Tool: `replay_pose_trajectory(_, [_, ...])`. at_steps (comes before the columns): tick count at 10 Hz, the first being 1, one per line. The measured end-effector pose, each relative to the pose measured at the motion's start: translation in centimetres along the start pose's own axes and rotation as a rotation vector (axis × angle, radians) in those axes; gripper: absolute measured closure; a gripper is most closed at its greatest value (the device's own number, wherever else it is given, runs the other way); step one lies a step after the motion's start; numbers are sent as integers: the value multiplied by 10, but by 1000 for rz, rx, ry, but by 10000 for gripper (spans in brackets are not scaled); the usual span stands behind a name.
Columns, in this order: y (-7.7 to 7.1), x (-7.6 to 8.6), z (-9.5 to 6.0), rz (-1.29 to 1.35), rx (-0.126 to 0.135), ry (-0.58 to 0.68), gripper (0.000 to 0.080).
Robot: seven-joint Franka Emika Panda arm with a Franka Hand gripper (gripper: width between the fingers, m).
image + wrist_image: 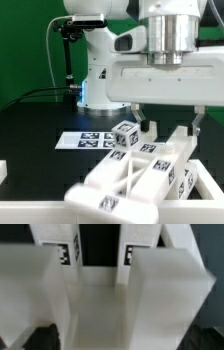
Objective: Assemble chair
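The chair is a cluster of white blocky parts with black-and-white tags. In the exterior view the joined parts [140, 175] lie at the front, and a small tagged block [124, 134] stands just behind them. My gripper [171, 128] hangs right over the joined parts, its two dark fingers [146, 124] spread wide. In the wrist view white posts and a panel [100, 291] fill the picture. My gripper [125, 339] straddles a white post, with dark fingertips [40, 337] on either side. The jaws look open, and no grip is visible.
The marker board [85, 141] lies flat on the black table behind the parts. The arm's white base [95, 75] stands at the back with a black cable beside it. A green wall closes the back. A white edge [3, 172] shows at the exterior view's left.
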State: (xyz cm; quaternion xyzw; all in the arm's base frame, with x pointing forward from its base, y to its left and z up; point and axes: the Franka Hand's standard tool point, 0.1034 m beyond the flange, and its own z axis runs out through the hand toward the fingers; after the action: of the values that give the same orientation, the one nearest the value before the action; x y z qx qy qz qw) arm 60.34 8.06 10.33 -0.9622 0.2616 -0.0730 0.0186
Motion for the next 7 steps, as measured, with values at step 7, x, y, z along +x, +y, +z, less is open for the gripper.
replay_pose_trajectory(7, [-13, -3, -14, 19, 25, -8, 151])
